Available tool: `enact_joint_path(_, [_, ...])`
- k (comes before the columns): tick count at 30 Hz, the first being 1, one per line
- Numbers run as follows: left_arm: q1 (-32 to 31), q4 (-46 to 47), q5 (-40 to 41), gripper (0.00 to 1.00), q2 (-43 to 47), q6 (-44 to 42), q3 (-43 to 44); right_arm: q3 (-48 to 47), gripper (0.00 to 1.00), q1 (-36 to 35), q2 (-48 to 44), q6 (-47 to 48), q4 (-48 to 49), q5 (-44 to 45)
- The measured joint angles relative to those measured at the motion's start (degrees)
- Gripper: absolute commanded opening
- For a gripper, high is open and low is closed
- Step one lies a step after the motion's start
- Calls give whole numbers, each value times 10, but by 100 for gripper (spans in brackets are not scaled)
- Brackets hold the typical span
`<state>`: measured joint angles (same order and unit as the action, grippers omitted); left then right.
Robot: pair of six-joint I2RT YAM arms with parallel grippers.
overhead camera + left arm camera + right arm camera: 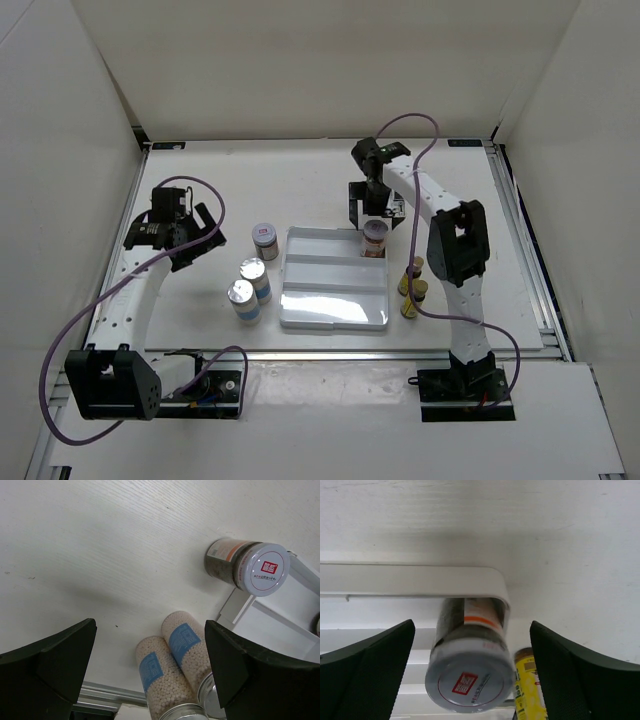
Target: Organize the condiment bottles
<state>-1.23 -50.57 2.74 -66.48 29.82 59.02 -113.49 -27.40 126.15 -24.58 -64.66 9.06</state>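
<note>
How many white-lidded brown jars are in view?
2. One brown jar stands on the table left of the white tray; the second jar stands in the tray's far-right corner, under the right gripper.

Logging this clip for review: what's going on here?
The right gripper is open astride a jar that stands in the far right corner of the tray, its fingers clear of it. The left gripper hangs open over the table, holding nothing. Outside the tray are a second jar and two cylinders on its left, and two yellow bottles on its right.
</note>
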Motion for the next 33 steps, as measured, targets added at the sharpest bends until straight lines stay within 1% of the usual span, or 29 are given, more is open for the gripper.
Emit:
enact_joint_path(5, [0,1,-6,100,-16,2,12,-26,100,0,-19,-2,-22,25])
enact_joint_path(11, [0,-1,-10,100,-33,2,28,-61,100,0,-83,-3,-40,50])
enact_joint_path(13, [0,2,-20,100,-43,-2,44,-80,100,0,-107,-3,-46,57])
enact_joint_path(16, [-5,17,-75,100,-71,-37,83,-104,100,0,-138,-1,-56,56])
enact_joint_path(18, [-24,26,-93,100,-105,-65,130,-111,100,0,-159,2,-59,48])
enact_joint_path(21, [-74,47,-113,100,-167,-114,214,-107,100,0,-183,7,-57,29])
enact_joint_path(24, [-117,66,-122,100,-216,-155,261,-79,100,1,-198,12,-56,15])
enact_joint_path(29, [-170,66,-95,100,-276,-196,269,-34,100,6,-198,25,-59,2])
enact_joint_path(33, [-181,60,-62,100,-295,-204,261,-14,100,18,-201,28,-55,-3])
